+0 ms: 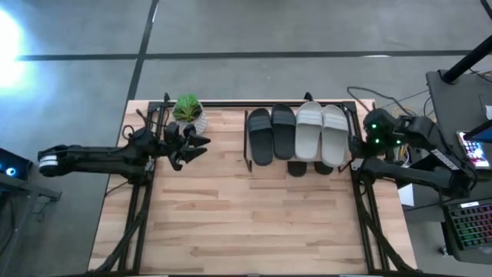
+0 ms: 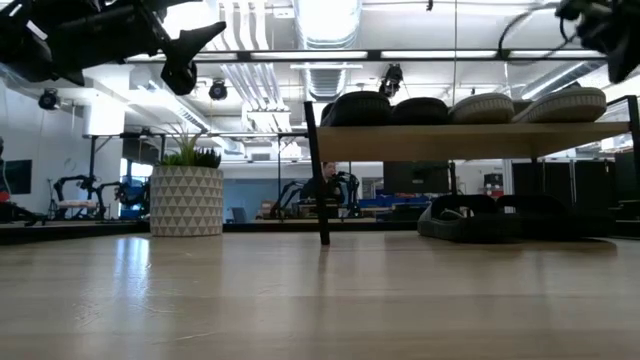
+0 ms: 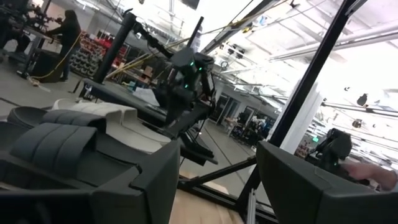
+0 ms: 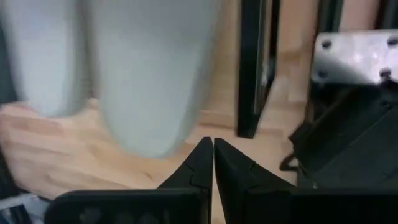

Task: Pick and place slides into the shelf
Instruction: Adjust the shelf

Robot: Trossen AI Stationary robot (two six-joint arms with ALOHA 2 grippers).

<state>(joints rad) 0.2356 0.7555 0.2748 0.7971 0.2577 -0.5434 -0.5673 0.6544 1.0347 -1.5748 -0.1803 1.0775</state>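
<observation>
The shelf (image 1: pixel 300 163) stands at the table's far right, on thin black legs (image 2: pixel 318 180). On its board lie two black slides (image 1: pixel 270 132) and two light grey slides (image 1: pixel 321 132), soles down. Two more black slides (image 2: pixel 470 218) rest on the table under the board. My left gripper (image 1: pixel 201 146) hovers open and holds nothing, left of the shelf and beside the plant; its fingers (image 3: pixel 155 180) point past the shelf's slides. My right gripper (image 4: pixel 213 152) is shut and holds nothing. It points down, above the shelf's right end near the grey slides (image 4: pixel 155 74).
A potted plant in a white patterned pot (image 1: pixel 188 114) (image 2: pixel 186 198) stands at the far left, close to my left gripper. The near half of the wooden table (image 1: pixel 254 223) is bare. A keyboard and gear (image 1: pixel 469 223) sit beyond the table's right edge.
</observation>
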